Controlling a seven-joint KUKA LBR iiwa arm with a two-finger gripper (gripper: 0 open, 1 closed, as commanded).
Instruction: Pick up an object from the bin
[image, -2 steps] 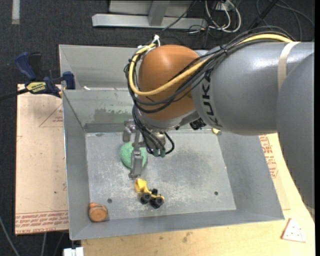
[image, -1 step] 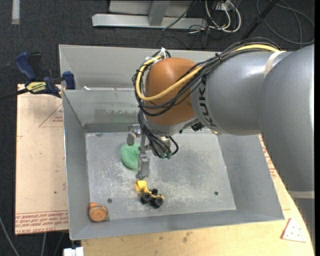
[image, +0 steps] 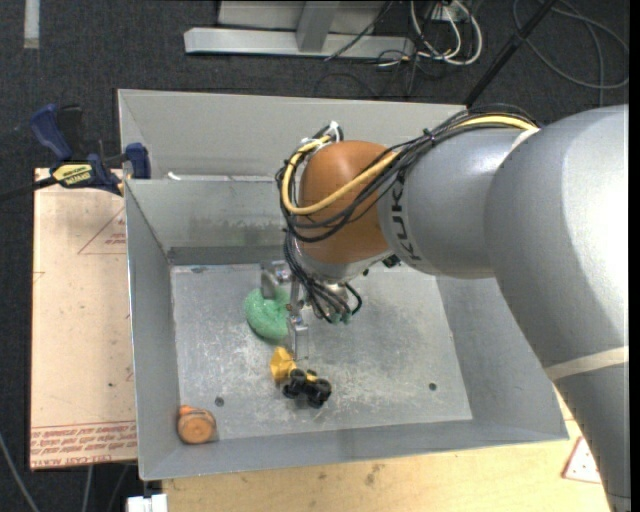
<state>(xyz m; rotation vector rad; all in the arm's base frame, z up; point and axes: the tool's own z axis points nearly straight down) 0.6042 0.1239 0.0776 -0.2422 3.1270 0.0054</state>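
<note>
Hovering with gripper (image: 291, 334) just behind yellow-and-black toy (image: 301, 383), beside green lump (image: 262, 316) lying behind-left of toy; couldn't tell whether spread or closed; judged lump light, soft, squashy, best pinched across its middle

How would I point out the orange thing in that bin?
Find the grey metal bin and look at its floor's bottom left corner. A small round piece lies alone by the wall. It is the only orange one; the green lump and the yellow and black toy lie nearer the middle.
</note>
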